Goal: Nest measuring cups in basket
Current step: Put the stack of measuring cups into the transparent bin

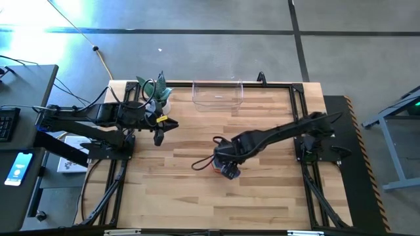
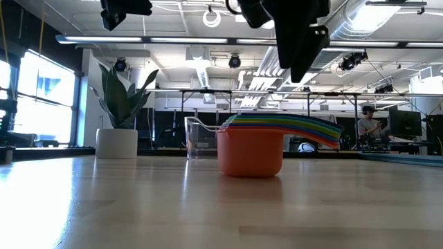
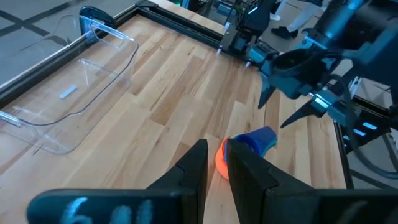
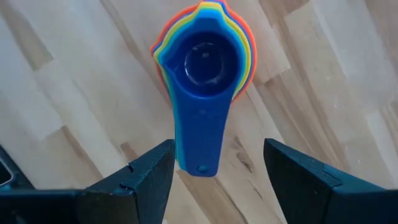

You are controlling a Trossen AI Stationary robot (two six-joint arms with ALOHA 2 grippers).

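A nested stack of cups (image 4: 202, 68) sits on the bare worktop (image 1: 197, 190), right of centre and well short of the basket (image 1: 217, 94), which stands empty against the far edge. The orange cup (image 2: 250, 151) carries the stack, the others seated inside it with their flat handles fanned out to one side, the blue cup (image 3: 257, 139) on top.

The right gripper (image 4: 211, 180) hangs directly over the stack, its jaws spread wide either side of the blue handle and touching nothing. The left gripper (image 3: 213, 171) waits above the worktop on the left, near the plant pot (image 2: 116, 143), its jaws close together with only a narrow slit between them and nothing held.

These are thin plastic scoops: probably very light, stiff and smooth-walled. The stack should lift as one piece if gripped low across the orange cup's round body, where the outer wall is firm and the jaws can close on both sides. A grip on the fanned handles looks riskier; the layers are loose and may slide apart or lever the stack over. From above it is hard to tell how snugly the cups are seated, so a tilt could spill the upper ones. The basket's clear walls are low, which should make a drop from above simple.
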